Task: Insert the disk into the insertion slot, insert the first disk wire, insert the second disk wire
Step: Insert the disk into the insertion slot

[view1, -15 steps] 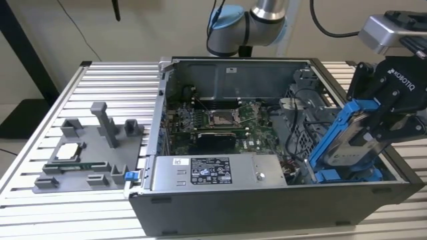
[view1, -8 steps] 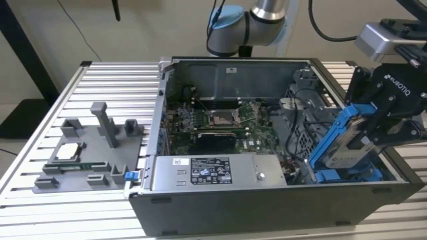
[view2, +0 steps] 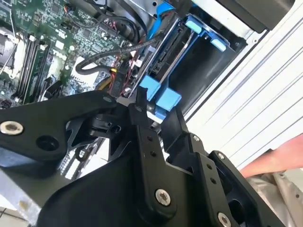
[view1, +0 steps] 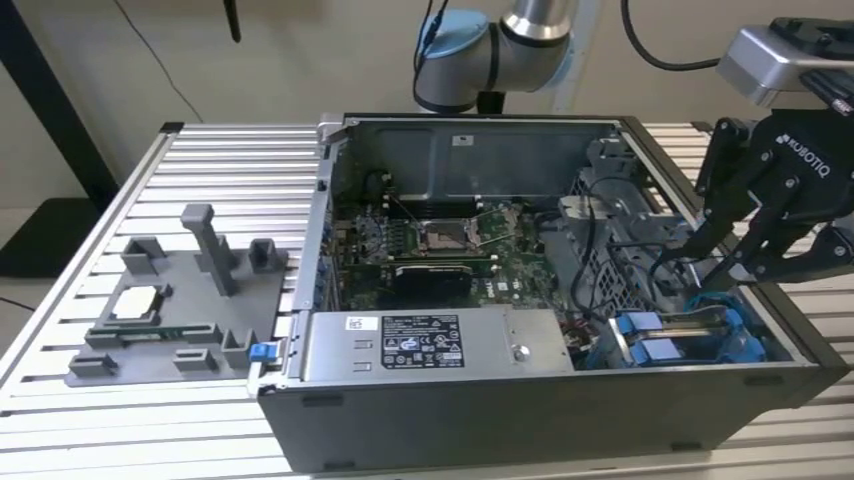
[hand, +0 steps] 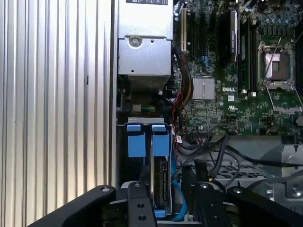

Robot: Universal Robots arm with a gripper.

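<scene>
Looking into the open case [view1: 534, 420] on the table [view1: 214, 170], I'd call the first step done. The disk [hand: 161, 178] sits down in the slot [view1: 731, 332] at the case's near corner on the exterior view's right. Its blue carrier tab [hand: 160, 142] is level with a second tab just beside it. The gripper [view1: 711, 264] hovers just above that corner, spread apart and grasping nothing I can make out; in the first wrist view it straddles the disk's connector end. That end looks bare, so I judge both wires are left to do. A blue cable [hand: 178, 208] runs just beside the disk, but I cannot tell whether its plug is seated. Black wires [view2: 102, 59] lie loose over the motherboard [hand: 227, 94] nearby.
</scene>
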